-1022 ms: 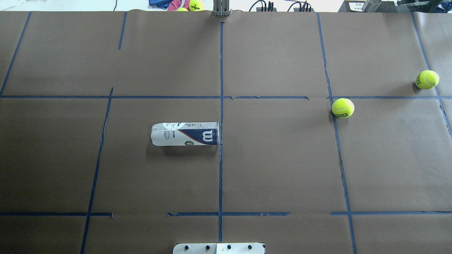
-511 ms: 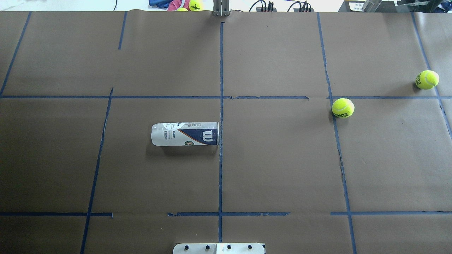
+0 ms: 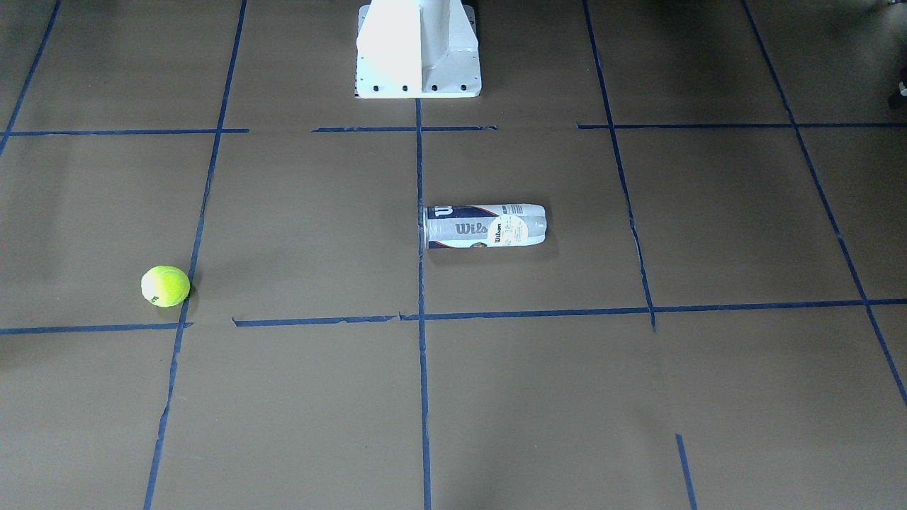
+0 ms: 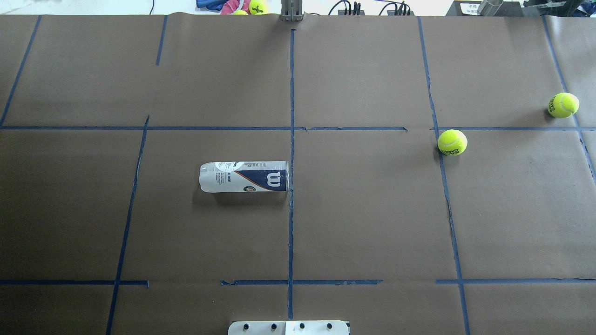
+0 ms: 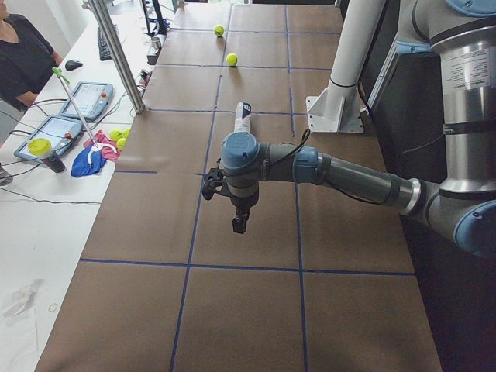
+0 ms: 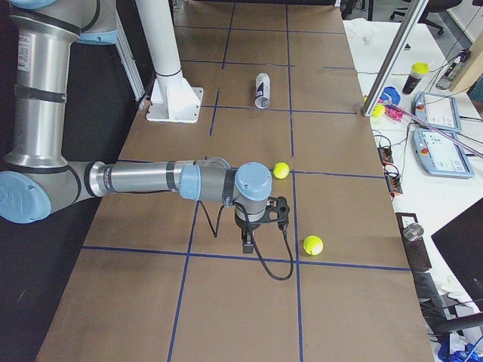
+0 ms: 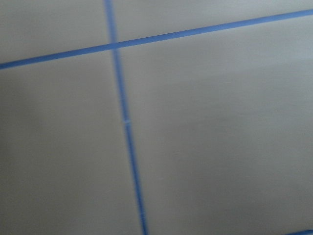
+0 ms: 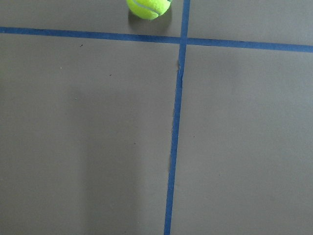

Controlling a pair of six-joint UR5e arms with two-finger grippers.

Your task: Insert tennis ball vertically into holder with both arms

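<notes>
The holder (image 4: 244, 176) lies on its side left of the table's centre line, but right of it in the front view (image 3: 485, 226). One tennis ball (image 4: 452, 142) rests on the right half, and a second ball (image 4: 563, 104) sits near the right edge. My left gripper (image 5: 239, 225) hangs over the table's left end, far from the holder (image 5: 243, 116). Over the right end hangs my right gripper (image 6: 247, 243), on the near side of the second ball. Only side views show the grippers, so I cannot tell whether they are open or shut. A ball (image 8: 148, 7) shows at the right wrist view's top edge.
The white pedestal base (image 3: 418, 49) stands at the near middle edge. Beyond the far edge are a metal post (image 4: 292, 10), spare balls (image 4: 258, 6), cloth and cables. A person (image 5: 23, 54) sits by tablets on the side bench. Blue tape lines (image 4: 292, 139) grid the brown cover.
</notes>
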